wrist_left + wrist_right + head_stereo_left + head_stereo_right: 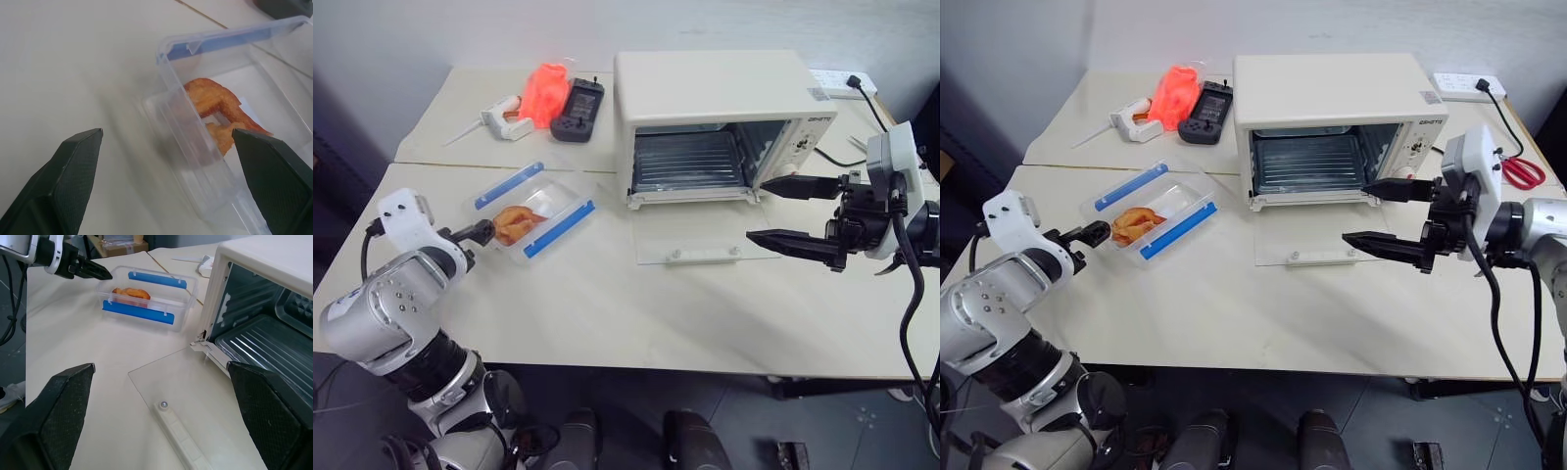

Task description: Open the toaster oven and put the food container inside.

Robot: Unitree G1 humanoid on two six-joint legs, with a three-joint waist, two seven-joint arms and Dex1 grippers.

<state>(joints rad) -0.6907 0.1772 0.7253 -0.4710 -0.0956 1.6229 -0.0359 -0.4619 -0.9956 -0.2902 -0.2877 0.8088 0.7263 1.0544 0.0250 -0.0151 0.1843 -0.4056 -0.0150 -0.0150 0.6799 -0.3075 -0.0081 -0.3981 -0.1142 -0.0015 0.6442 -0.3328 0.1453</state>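
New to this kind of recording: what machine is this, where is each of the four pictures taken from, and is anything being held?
A two-armed humanoid robot stands at a pale table. Two pictures come from its head, looking down; the other two from cameras on its wrists, looking along the black fingers. The toaster oven has its glass door lying open on the table. The clear food container, with orange-brown food inside, sits beside it. The left gripper is open, close to one end of the container. The right gripper is open, in front of the oven. Neither holds anything. Behind lie an orange object and a black gadget.
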